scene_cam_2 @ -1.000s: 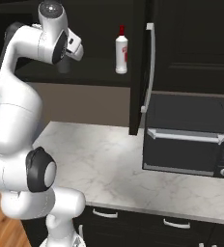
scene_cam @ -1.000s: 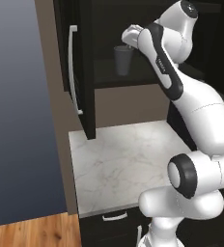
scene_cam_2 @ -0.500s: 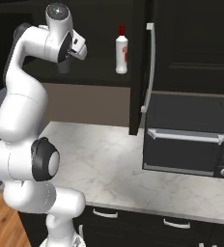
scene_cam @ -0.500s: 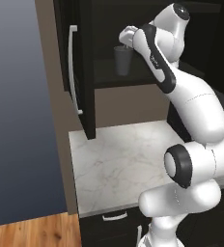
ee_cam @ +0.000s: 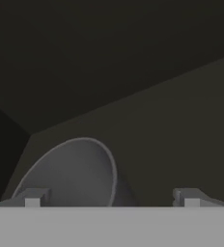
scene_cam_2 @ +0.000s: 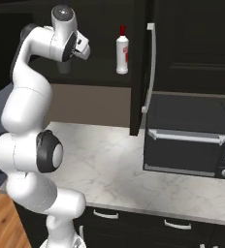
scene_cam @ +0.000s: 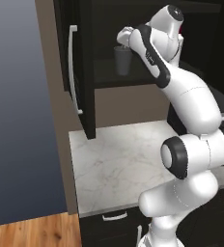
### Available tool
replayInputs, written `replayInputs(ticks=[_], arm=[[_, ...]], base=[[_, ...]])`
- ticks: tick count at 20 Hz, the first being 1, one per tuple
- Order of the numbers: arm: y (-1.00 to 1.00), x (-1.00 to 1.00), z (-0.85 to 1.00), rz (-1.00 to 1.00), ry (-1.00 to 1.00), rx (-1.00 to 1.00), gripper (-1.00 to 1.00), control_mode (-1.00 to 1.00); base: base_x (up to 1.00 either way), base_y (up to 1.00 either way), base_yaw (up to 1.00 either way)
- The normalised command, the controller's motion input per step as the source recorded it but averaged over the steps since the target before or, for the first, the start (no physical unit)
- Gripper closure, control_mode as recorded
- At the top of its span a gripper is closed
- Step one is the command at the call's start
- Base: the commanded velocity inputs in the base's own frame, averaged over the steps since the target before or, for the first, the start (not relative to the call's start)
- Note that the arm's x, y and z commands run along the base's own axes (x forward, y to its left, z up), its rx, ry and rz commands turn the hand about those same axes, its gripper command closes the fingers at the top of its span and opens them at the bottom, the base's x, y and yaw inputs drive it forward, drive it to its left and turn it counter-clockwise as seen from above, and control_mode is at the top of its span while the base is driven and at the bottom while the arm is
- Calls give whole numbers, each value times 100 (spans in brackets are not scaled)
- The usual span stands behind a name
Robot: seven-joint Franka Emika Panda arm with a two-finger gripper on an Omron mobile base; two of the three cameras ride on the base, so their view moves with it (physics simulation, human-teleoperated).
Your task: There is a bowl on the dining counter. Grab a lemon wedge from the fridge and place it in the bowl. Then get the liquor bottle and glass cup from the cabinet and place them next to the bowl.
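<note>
So the arm's up inside the open cabinet right now, and this looks like the cabinet part of the job: going for the glass cup first, with the liquor bottle left for a later trip. The bottle is standing upright on the same dark shelf, well off to one side of the jaws, white body with a red cap.

The gripper has its jaws spread wide, nothing between them yet. In the hand view the cup's rim sits low and off-centre, mostly toward one fingertip instead of in the middle of the gap, and the other fingertip has bare shelf in front of it. From the left base view the hand is right up at the cup's top edge, basically just beside it; I can't tell if it's already touching.

My guess for the next move: slide sideways so the cup ends up centred between the jaws, push in a bit so the fingers straddle its wall, then close. It's a tapered tumbler with no handle, so gripping near the wider top seems safer than near the base. Nudging it with one finger while lining up could tip it or shove it deeper into the cabinet. After that it has to come out past the door and go to the dining counter next to the bowl.
</note>
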Motion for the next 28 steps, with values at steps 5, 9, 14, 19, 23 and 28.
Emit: replayInputs(ticks=[5, 9, 14, 19, 23, 28], arm=[[0, 13, -7, 0, 0, 0, -100, -100], [0, 2, -6, 0, 0, 0, -100, -100], [0, 0, -5, 0, 0, 0, -100, -100], [0, 0, -12, 0, 0, 0, 100, -100], [0, 0, -16, 0, 0, 0, 100, -100], [0, 0, -13, 0, 0, 0, 100, -100]], base=[[0, 0, 0], [0, 0, 0], [0, 0, 0], [0, 0, 0], [0, 0, 0], [0, 0, 0]])
